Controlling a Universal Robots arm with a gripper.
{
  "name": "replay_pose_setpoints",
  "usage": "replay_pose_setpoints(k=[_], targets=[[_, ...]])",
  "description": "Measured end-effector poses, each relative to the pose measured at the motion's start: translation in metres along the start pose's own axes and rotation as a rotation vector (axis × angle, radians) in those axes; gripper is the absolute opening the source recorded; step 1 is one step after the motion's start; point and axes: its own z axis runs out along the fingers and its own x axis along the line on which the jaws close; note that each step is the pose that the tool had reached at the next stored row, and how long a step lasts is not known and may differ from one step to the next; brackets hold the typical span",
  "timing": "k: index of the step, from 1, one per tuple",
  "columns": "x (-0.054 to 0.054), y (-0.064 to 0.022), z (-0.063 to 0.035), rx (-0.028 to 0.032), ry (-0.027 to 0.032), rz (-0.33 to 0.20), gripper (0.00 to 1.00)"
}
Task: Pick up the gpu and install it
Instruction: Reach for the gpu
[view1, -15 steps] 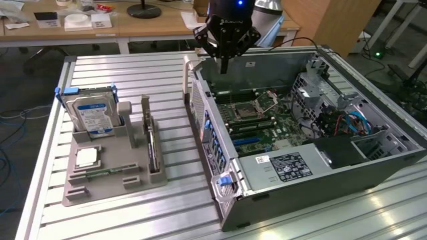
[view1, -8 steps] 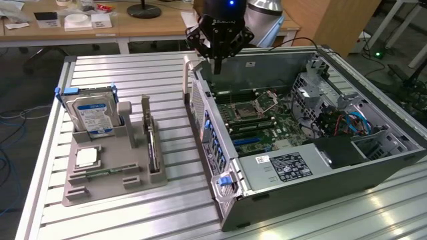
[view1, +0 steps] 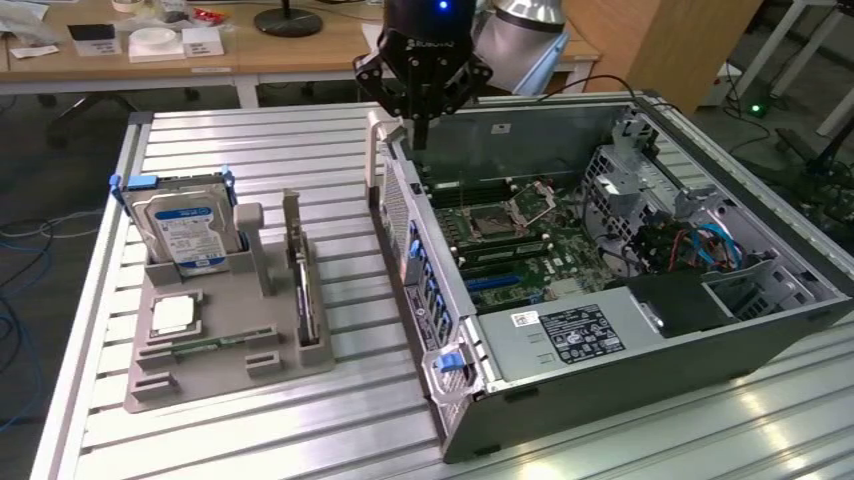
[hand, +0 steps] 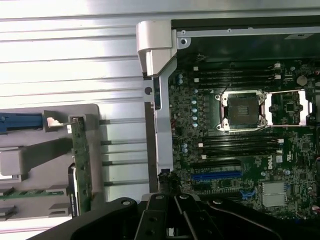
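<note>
The gpu (view1: 304, 285) stands on its edge in the grey holder (view1: 214, 350) on the exterior view's left, its silver bracket at the far end. From the wrist, the gpu (hand: 80, 160) is a thin green strip in that holder (hand: 30, 160). My gripper (view1: 418, 128) hangs shut and holds nothing. It is above the far end of the open computer case's left wall (view1: 400, 200), to the right of the gpu and well apart from it. In the wrist view the gripper (hand: 174, 212) is over the edge between the table slats and the motherboard (hand: 240, 140).
The open computer case (view1: 747, 300) lies on the slatted metal table (view1: 267, 150), motherboard (view1: 534, 240) up, with a blue slot (hand: 217, 175) and an empty CPU socket (hand: 242, 110). The holder also carries a blue-labelled hard drive (view1: 187, 225), a CPU (view1: 174, 315) and a memory stick (view1: 207, 347).
</note>
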Motion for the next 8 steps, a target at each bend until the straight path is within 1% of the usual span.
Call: replay_pose_setpoints(k=[8], targets=[[0.016,-0.0012,-0.0003,0.0001,0.0,0.0,0.11]])
